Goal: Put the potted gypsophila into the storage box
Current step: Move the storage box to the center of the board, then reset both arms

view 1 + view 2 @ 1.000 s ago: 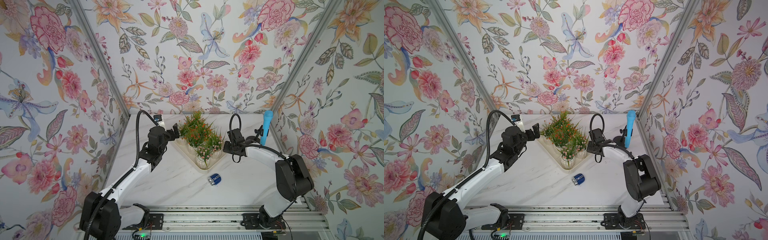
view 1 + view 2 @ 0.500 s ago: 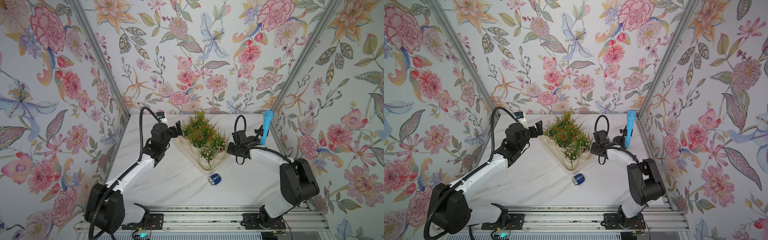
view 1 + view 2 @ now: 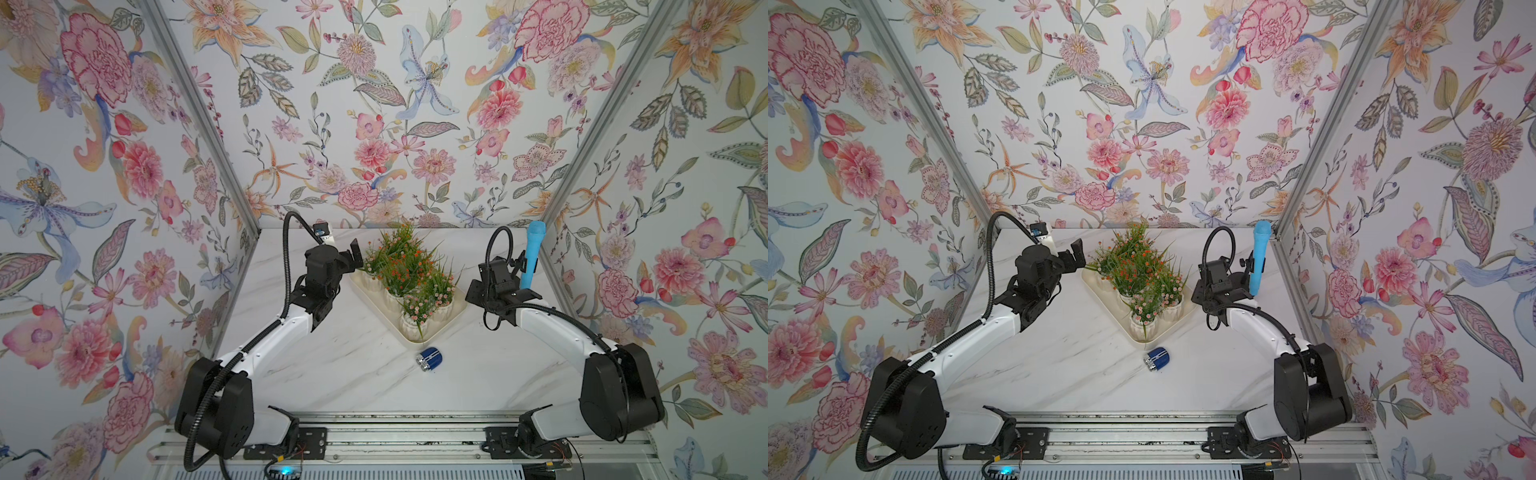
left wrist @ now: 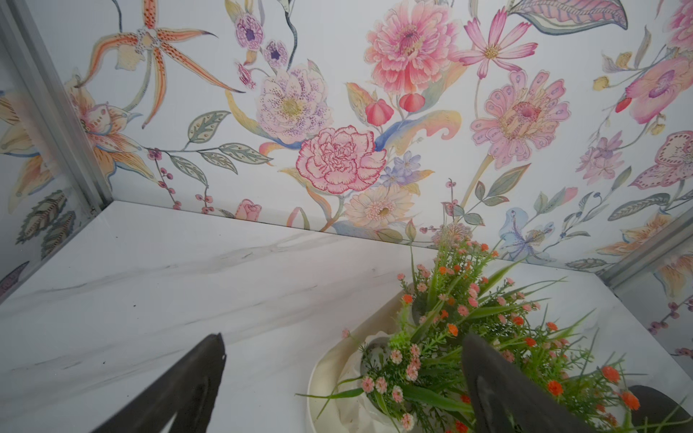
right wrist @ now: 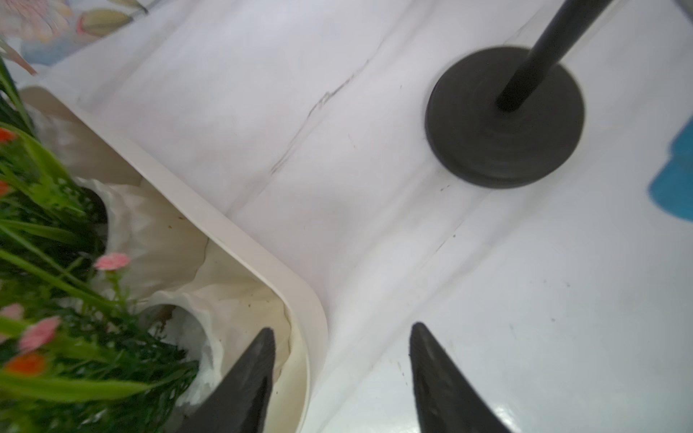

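- Cream-white plastic, the storage box [image 3: 417,341] lies cornerwise on the marble table [image 3: 332,374], towards its far middle, in both top views [image 3: 1142,341].
- All the potted gypsophila [image 3: 409,274] that shows stands inside the box, the white ribbed pots packed together and the green sprigs with pink and orange flowers overlapping [image 3: 1138,274]. How many pots there are cannot be told.
- The left gripper [image 3: 353,259] hangs just beside the box's far-left corner with its jaws spread wide and nothing between them. In the left wrist view [image 4: 343,337] one finger crosses the sprigs [image 4: 468,318] and the other stands over bare table.
- The right gripper [image 3: 473,293] sits at the box's right corner, jaws parted and empty. In the right wrist view [image 5: 343,328] the rounded rim [image 5: 240,240] runs between the fingers, with one over the box's inside, beside a pot. Contact cannot be told.
- A blue microphone [image 3: 532,257] stands on a black round base [image 5: 502,120] behind the right gripper.
- A small blue-and-silver cylinder [image 3: 430,359] lies on the table just in front of the box's near corner.
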`<action>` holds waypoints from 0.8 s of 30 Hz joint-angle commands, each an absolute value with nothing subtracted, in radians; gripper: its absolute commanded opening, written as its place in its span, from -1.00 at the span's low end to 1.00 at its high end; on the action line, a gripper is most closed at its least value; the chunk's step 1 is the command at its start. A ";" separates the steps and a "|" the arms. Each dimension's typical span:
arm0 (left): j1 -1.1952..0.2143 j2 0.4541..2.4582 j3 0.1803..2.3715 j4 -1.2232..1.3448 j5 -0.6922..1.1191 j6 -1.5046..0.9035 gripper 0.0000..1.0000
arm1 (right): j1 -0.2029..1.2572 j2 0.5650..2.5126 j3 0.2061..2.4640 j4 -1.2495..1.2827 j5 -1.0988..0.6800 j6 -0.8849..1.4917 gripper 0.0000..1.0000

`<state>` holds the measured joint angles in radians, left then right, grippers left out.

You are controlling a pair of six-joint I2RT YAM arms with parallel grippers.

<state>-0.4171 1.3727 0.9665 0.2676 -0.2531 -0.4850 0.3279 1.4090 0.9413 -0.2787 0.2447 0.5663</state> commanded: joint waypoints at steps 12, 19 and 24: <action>-0.308 1.113 0.669 0.277 -0.548 -0.457 0.99 | 0.236 0.941 0.757 -0.362 0.473 0.522 1.00; -0.243 0.969 0.456 0.313 -0.619 -0.362 0.99 | 0.158 0.723 0.658 -0.509 0.486 0.494 1.00; -0.197 0.836 0.251 0.518 -0.633 -0.242 0.99 | 0.118 0.627 0.592 -0.565 0.480 0.493 1.00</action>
